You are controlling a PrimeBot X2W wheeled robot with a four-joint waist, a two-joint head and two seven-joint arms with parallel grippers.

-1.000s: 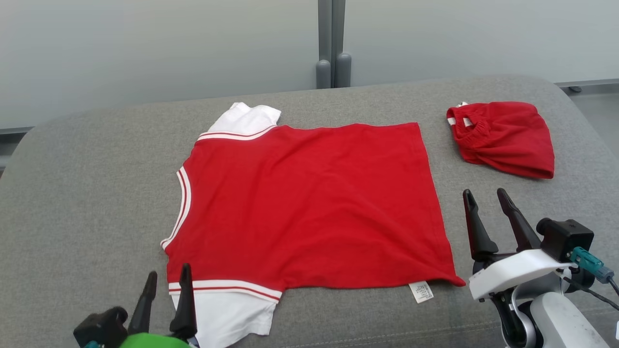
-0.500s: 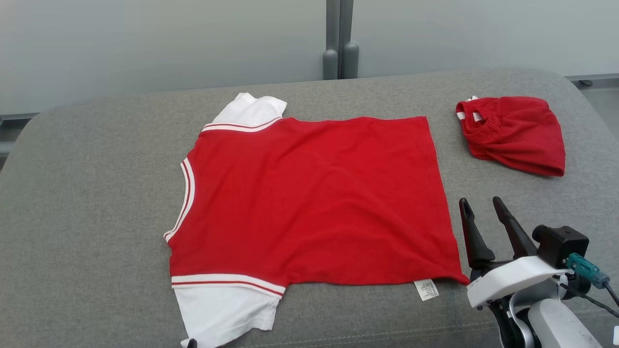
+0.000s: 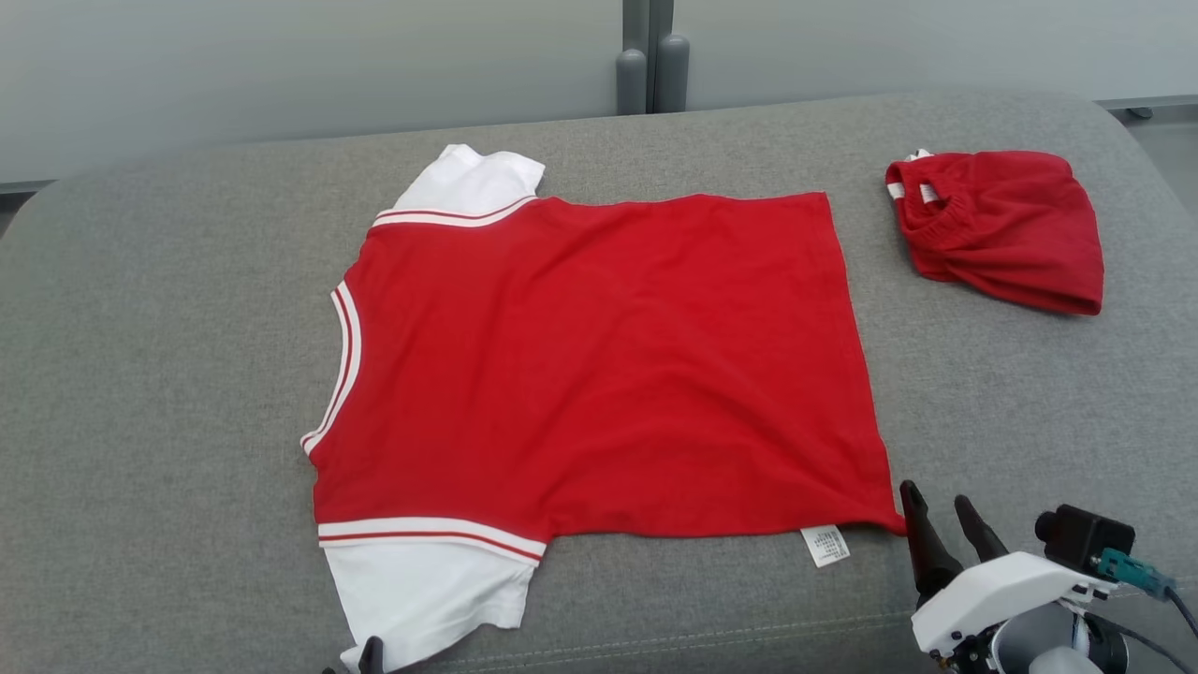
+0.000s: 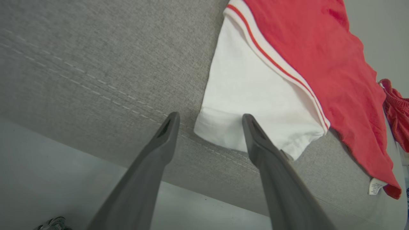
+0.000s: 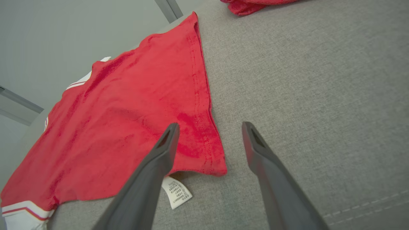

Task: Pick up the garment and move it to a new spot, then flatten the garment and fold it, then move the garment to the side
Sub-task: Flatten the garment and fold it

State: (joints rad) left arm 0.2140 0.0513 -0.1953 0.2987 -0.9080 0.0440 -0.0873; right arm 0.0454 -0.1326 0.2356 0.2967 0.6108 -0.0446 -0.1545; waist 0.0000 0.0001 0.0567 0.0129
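Observation:
The garment (image 3: 599, 365), a red shirt with white sleeves and striped trim, lies spread flat on the grey cushion (image 3: 159, 374), collar to the left. My left gripper (image 4: 210, 117) is open at the near edge, its fingers straddling the cuff corner of the near white sleeve (image 4: 255, 92); one dark fingertip (image 3: 372, 651) pokes up beside that sleeve. My right gripper (image 3: 934, 496) is open just right of the shirt's near hem corner (image 5: 215, 167). A white care label (image 3: 825, 546) sticks out there.
A second red garment (image 3: 1001, 229) lies bunched at the cushion's back right. A stitched seam (image 4: 96, 83) runs along the cushion's front edge, with floor below it. A grey post (image 3: 646, 56) stands behind against the pale wall.
The camera has tilted, shifting the scene up. Both grippers have come down toward the cushion: the left has sunk almost out of the head view and the right sits lower by the hem corner.

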